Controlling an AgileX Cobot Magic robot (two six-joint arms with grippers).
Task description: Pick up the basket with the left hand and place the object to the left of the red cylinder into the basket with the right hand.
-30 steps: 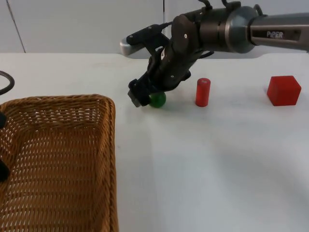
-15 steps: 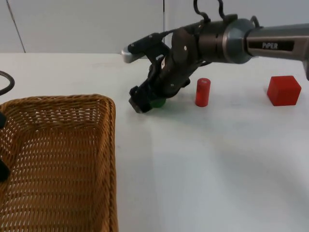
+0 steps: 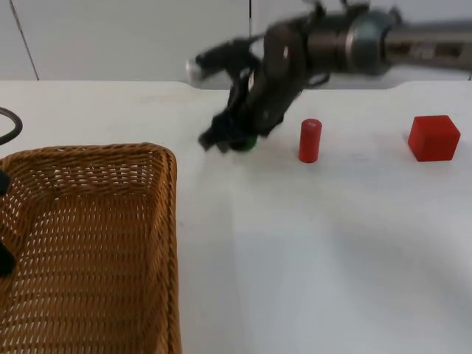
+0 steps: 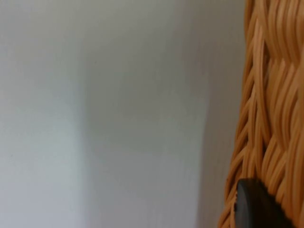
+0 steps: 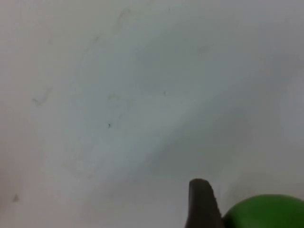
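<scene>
So the wicker basket (image 3: 88,251) sits at the table's (image 3: 332,251) near left corner, cut off by the edge. The right gripper (image 3: 230,140) is clamped on the green ball (image 3: 244,143), just left of the red cylinder (image 3: 310,140), fingers hiding most of it. Left gripper (image 4: 256,209) touches the basket rim; can't tell its jaws.

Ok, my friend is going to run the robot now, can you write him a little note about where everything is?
Right gripper: shut on the green ball, just left of the red cylinder, back of the table.
Left gripper: at the wicker basket rim, near left; grip unclear.
Done: ball grasped.
Left: carry it over and drop it in the basket.
The red cube stays at far right.
</scene>
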